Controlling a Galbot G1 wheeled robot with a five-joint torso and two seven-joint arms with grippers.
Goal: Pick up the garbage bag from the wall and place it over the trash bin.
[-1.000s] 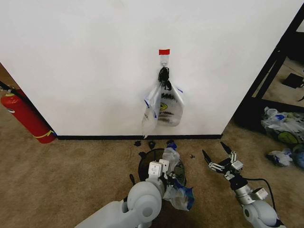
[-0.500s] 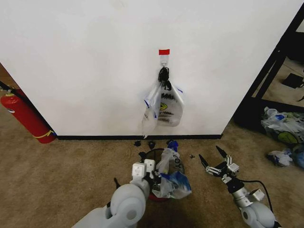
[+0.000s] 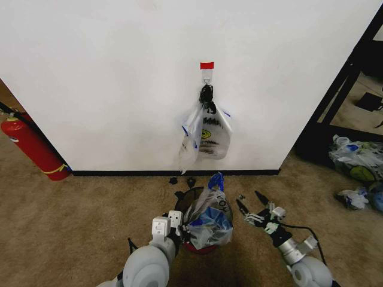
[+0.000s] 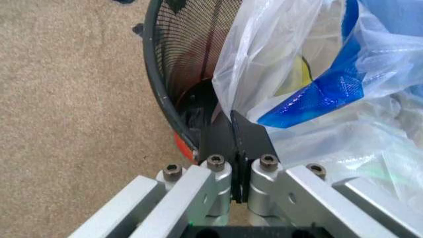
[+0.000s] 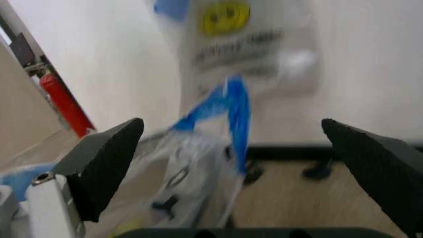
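Where wire rim curves, garbage bag (image 4: 310,74) edge in left end effector (image 4: 239,148).

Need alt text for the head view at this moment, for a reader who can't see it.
The left gripper holds a garbage bag over a black mesh trash bin on carpet, while the open right gripper reaches in beside it. Behind, more smiley bags hang from a hook on the white wall.

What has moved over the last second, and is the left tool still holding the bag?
The left tool, now shut on the garbage bag, has drawn back toward the robot and leftward, dragging the bag across the trash bin. The right tool, open, has moved left toward the bag's blue handle. The bunched bags on the wall hook and the fire extinguisher stayed put.
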